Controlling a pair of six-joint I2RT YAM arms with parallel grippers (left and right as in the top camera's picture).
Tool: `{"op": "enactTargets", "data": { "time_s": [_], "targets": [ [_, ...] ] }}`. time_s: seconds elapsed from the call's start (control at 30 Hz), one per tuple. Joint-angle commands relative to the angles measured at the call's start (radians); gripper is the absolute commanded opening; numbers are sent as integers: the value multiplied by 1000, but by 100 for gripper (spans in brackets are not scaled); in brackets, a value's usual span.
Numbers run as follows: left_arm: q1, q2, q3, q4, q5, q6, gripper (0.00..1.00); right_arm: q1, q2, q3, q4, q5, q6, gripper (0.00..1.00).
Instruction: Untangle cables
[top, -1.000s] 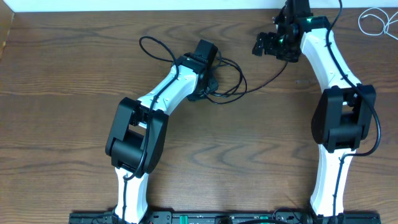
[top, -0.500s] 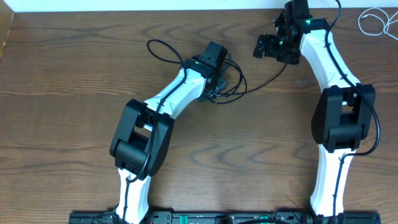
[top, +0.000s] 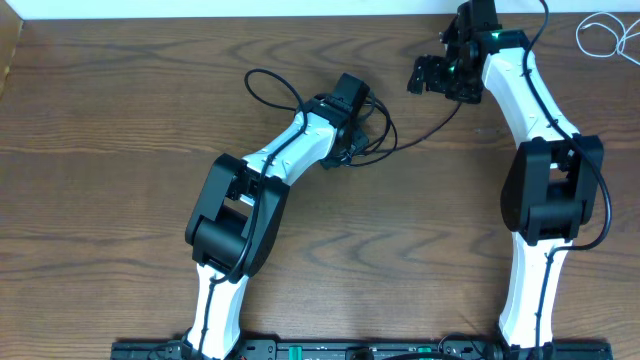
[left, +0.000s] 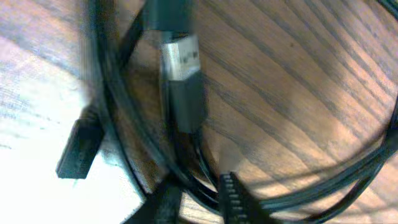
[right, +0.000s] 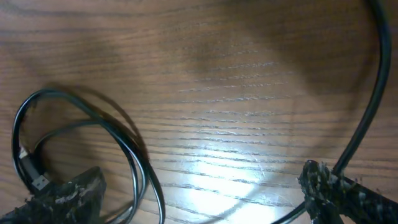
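Cords (left: 109, 118), thin, light and floppy by the look, lie tangled right under the left claw (left: 199, 202), whose grip I cannot make out, while the right claw (right: 199, 196), off beside it, gapes, and a stiff plug (left: 181, 57) seems the surest handhold.

Dark wood table (top: 100, 150), tangled black cables (top: 428, 128), white cable (top: 581, 38)

The left arm (top: 285, 155) is reaching forward, left gripper (top: 342, 152) pointing down, its opening unclear. The right arm (top: 522, 90) is stretching far forward, right gripper (top: 425, 75) gaping wide.
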Motion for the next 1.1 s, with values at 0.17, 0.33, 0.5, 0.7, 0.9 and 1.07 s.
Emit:
{"op": "enactTargets", "data": {
  "time_s": [0.17, 0.33, 0.5, 0.7, 0.9, 1.07],
  "targets": [
    [-1, -3, -8, -6, -15, 84, 8, 5, -35, -7, 0, 8, 12, 98],
    [-1, -104, -8, -14, -72, 191, 8, 15, -35, -7, -6, 8, 11, 98],
    [-1, -275, -8, -26, -93, 333, 7, 34, -35, -7, -4, 7, -7, 99],
    [-1, -457, -8, -37, -93, 389, 7, 49, -35, -7, 3, 8, -8, 99],
    [0, -628, -8, -23, -93, 496, 7, 35, -35, -7, 3, 5, -6, 99],
    [0, -755, -8, 5, -93, 505, 7, 32, -35, -7, 3, -28, -7, 99]
  ]
}}
